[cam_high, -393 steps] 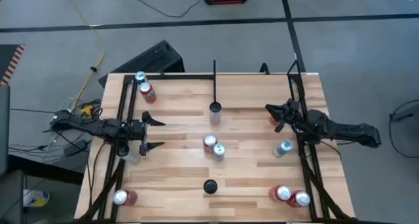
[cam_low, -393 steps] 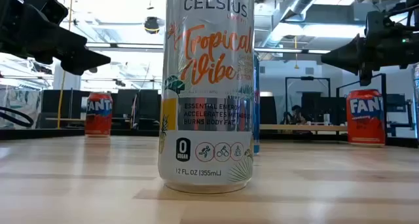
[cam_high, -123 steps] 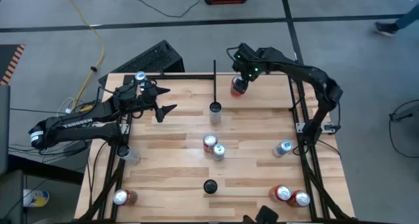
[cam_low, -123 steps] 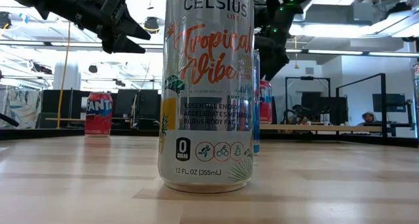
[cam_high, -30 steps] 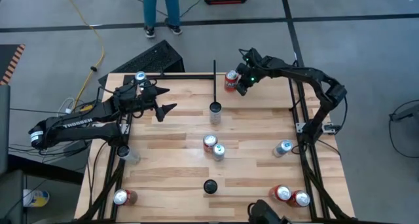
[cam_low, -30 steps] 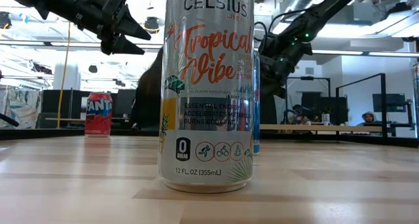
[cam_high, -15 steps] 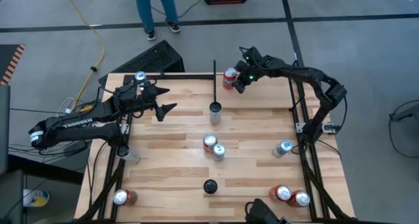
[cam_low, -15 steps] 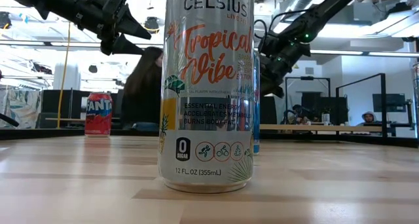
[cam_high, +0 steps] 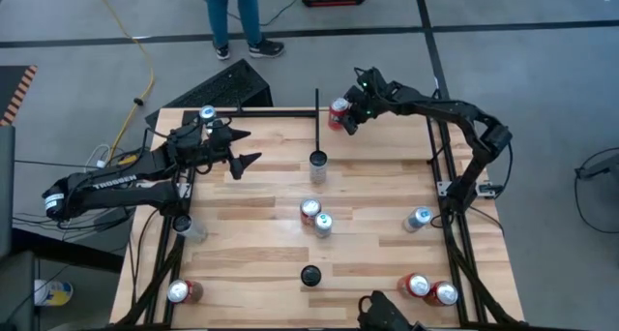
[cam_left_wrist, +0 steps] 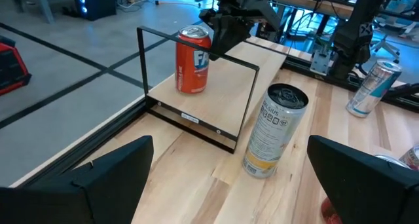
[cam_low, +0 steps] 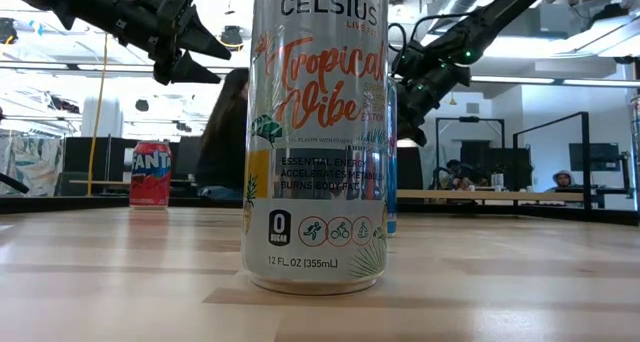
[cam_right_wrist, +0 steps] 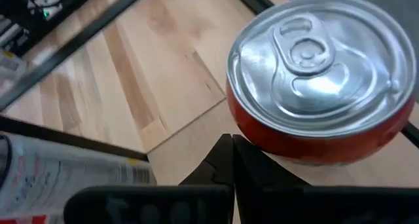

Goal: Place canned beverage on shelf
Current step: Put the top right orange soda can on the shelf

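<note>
shelf (cam_high: 387, 137): orange can (cam_high: 338, 112) upright at back edge | right end effector (cam_high: 354, 117) closed beside it

"CELSIUS Tropical Vibe" on can (cam_low: 316, 132)

Robotics lab, open office hall, monitors (cam_low: 600, 159) on desks (cam_low: 470, 194), floor cables (cam_high: 145, 65)

Right gripper (cam_high: 348, 117) fingers closed, beside thin black divider bar (cam_high: 316, 123). Left gripper (cam_high: 244, 147) spread wide, well apart from bar.
</note>
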`<action>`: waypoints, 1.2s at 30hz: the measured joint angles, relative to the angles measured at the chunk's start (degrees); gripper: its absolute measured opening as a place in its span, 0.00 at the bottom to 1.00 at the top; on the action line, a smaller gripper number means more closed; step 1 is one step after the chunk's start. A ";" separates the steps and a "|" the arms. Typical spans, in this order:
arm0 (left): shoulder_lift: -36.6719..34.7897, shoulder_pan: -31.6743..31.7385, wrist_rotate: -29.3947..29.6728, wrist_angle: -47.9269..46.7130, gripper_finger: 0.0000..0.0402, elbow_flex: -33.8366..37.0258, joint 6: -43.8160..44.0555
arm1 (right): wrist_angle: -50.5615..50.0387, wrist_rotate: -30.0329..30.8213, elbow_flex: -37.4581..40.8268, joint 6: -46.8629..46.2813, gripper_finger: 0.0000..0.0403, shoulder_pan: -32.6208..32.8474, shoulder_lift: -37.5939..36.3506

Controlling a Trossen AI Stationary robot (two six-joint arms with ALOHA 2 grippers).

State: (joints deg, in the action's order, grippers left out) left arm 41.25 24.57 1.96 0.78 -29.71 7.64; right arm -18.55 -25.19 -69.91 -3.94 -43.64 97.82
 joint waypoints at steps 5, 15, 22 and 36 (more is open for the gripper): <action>0.00 -0.01 -0.02 -0.02 0.97 0.00 0.00 | 2.78 0.03 0.00 -1.83 0.05 0.20 0.00; 0.00 0.01 -0.07 -0.04 0.97 0.00 0.13 | -2.43 -0.24 0.00 1.33 0.05 0.43 0.00; 0.00 -0.01 -0.06 -0.04 0.97 0.00 -0.26 | -2.93 2.65 0.00 2.32 0.05 0.33 0.00; 0.00 0.01 -0.07 -0.04 0.97 0.00 0.29 | 1.05 2.78 0.00 2.72 0.05 -0.39 0.00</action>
State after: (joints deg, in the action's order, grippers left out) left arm 41.25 24.58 1.89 0.73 -29.71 7.93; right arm -17.50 -22.41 -69.91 -1.21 -44.02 97.82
